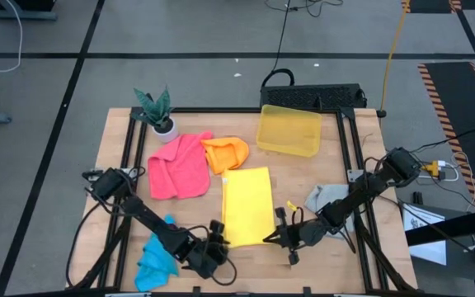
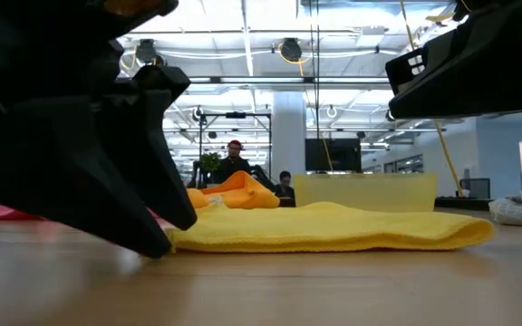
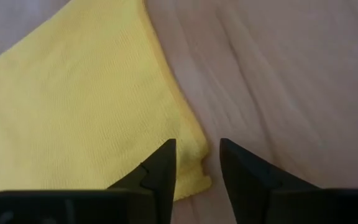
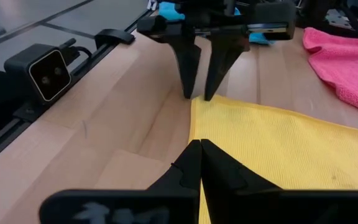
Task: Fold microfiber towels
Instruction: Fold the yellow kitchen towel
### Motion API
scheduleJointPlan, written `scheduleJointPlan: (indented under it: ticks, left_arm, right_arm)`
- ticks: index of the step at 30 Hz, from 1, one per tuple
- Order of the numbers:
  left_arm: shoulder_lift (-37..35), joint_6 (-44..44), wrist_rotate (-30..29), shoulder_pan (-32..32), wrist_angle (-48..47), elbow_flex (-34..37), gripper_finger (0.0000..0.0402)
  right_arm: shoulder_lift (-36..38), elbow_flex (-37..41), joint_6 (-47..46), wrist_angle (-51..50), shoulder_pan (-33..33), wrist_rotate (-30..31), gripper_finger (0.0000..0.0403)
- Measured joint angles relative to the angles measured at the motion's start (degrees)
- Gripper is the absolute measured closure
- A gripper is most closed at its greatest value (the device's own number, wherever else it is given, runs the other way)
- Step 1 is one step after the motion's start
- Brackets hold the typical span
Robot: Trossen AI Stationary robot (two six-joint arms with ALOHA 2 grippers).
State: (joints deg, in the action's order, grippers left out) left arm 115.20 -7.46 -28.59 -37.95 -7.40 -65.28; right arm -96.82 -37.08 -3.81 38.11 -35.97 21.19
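At table's near edge, left tool [image 4: 197,96] spread over yellow towel [image 1: 247,206] corner, right tool [image 4: 199,146] pressed together, grey towel [image 1: 326,196] half hidden.

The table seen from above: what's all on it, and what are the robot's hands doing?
yellow towel: one, yellow, folded flat at the table's middle front
pink towel: one, pink, spread left of the yellow one
orange towel: one, orange, bunched beside the pink one
blue towel: one, bright blue, crumpled at the front left under the left arm
grey towel: one, grey, crumpled at the right
bin: one, see-through yellow, at the back
plant: one, green in a white pot, back left corner
table: one, light wood
left hand: fingers open, at the yellow towel's front left corner
right hand: fingers shut, at its front right corner
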Motion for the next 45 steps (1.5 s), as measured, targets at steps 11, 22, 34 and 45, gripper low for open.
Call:
scheduleJointPlan:
  ticks: [11, 22, 34, 45]
  left_arm:
    - [0.04, -1.73, -0.96, -0.02, -0.62, 0.04, 0.0388]
    - [0.04, -1.84, -0.3, -0.12, 0.38, 0.04, 0.0366]
    - [-0.18, -3.7, 6.49, 1.28, 0.45, 0.07, 0.0287]
    - [-0.06, -3.78, 4.36, 0.95, 1.67, 0.07, 0.0284]
  right_arm:
    - [0.0, 0.0, -0.15, -0.2, 0.0, 0.0, 0.0403]
    - [0.0, 0.0, -0.17, -0.2, 0.0, 0.0, 0.0403]
    - [0.0, 0.0, -0.42, -0.2, 0.0, -0.02, 0.0403]
    - [0.0, 0.0, -0.42, -0.22, 0.02, -0.02, 0.0403]
